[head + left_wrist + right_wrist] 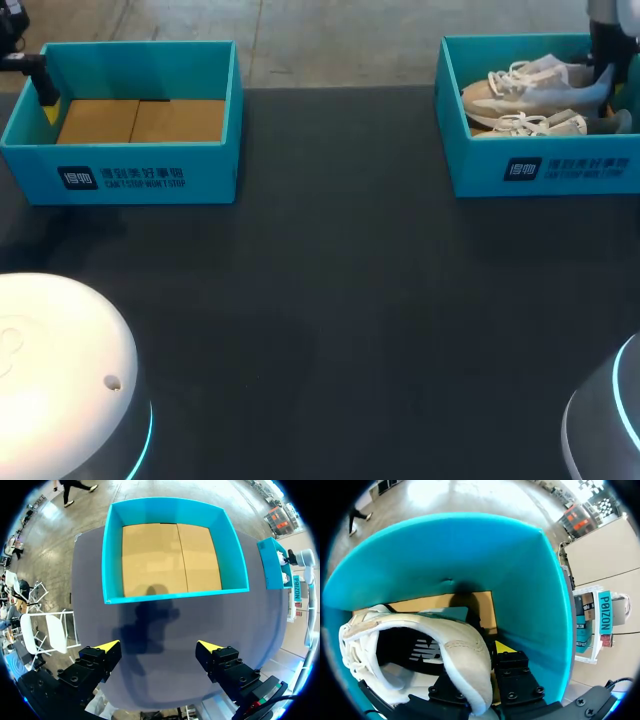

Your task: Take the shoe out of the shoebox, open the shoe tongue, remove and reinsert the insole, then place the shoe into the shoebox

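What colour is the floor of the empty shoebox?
The shoebox floor is tan cardboard brown; the left wrist view shows it best.

We see the desk (350,300) under a dark, matt, finely grained covering. At its far left corner the teal shoebox (140,175) looks like smooth matt card, floored with plain brown cardboard (170,560); the twin teal shoebox (545,170) at the far right corner likewise. The white lace-up shoe (467,660) shows smooth leather-like panels and woven cloth laces (512,72).
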You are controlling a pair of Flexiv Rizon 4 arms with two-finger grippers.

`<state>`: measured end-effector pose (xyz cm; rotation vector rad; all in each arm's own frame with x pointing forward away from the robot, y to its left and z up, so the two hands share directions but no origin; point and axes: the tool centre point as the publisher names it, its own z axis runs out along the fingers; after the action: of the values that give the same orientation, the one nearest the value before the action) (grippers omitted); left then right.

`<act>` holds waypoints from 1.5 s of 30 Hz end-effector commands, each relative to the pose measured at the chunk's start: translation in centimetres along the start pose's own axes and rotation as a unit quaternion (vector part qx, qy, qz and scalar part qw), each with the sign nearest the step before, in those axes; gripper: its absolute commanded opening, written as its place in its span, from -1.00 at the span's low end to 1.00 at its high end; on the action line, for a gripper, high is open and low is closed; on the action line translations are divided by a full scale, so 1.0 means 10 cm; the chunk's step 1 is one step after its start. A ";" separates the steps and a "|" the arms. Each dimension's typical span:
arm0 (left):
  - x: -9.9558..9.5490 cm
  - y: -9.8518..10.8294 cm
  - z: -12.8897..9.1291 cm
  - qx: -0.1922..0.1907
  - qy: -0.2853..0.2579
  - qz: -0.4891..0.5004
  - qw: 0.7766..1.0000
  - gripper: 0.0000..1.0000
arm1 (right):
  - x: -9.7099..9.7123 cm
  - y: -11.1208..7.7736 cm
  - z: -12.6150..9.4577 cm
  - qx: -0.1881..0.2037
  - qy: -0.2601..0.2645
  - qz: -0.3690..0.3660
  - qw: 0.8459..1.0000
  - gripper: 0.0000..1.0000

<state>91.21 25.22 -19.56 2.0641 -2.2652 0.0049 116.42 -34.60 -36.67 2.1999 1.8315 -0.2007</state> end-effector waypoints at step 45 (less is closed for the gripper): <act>0.00 0.02 0.00 0.001 -0.001 0.000 1.000 1.00 | -0.06 -0.02 0.08 0.019 0.031 -0.013 0.999 -1.00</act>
<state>91.21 25.23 -19.56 2.0641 -2.2652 0.0048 116.56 -35.49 -37.48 2.2396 1.9031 -0.1857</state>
